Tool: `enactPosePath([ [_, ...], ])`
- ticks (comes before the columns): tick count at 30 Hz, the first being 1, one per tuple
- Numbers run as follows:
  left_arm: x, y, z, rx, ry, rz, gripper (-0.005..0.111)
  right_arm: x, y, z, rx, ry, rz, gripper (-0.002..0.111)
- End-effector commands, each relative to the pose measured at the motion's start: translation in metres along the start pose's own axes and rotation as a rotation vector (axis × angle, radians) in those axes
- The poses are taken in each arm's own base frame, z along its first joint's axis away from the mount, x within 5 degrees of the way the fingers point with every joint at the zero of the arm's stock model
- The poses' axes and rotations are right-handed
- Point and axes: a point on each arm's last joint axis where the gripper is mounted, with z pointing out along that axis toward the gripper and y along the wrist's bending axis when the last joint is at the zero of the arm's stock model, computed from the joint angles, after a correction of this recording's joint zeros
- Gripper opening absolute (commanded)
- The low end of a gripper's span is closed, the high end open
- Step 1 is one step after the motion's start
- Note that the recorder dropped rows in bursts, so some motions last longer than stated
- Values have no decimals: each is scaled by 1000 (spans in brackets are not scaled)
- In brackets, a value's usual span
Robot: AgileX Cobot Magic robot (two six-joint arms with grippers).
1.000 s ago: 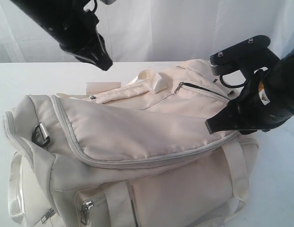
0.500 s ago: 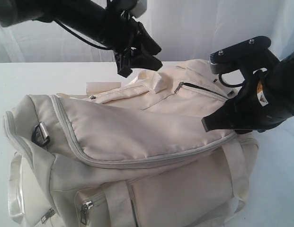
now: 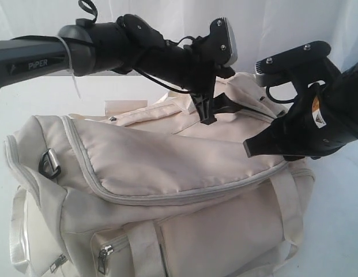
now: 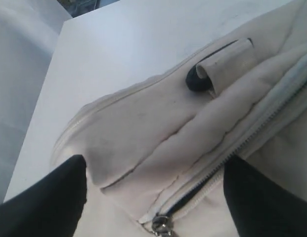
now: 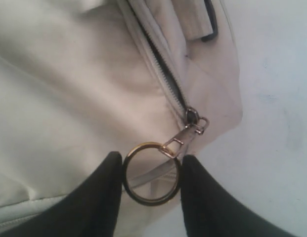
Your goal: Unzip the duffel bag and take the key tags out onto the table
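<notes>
The cream duffel bag (image 3: 167, 173) lies on the white table (image 3: 29, 98) with its top zipper partly open. My left gripper (image 3: 216, 109) reaches across to the bag's far top and hangs open. In the left wrist view its fingers (image 4: 54, 197) straddle a grey zipper slider (image 4: 163, 226) at the end of a partly parted zipper. My right gripper (image 3: 251, 149) is at the bag's right end, shut on a brass ring (image 5: 151, 200) clipped to a zipper slider (image 5: 193, 117). The key tags are hidden.
A metal D-ring (image 3: 50, 163) sits on the bag's left end, and front pocket zipper pulls (image 3: 104, 252) hang near the bottom edge. A strap tab with a dark end (image 4: 195, 79) lies beyond the left fingers. Bare table (image 5: 272, 74) borders the bag's right end.
My left arm swung from the upper left across and down to the bag's far top zipper, and its jaws opened. The right gripper stayed on the ring.
</notes>
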Motion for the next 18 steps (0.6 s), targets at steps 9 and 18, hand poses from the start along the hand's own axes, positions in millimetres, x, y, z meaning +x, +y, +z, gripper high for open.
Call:
enactPosePath([
  [9,8,22,3,-239,-5,-276,0,1,-6,-1,50,1,-1,0],
  [18,25,35,-8,-261,4,-374,0,18,4,11,-48,31,50,0],
])
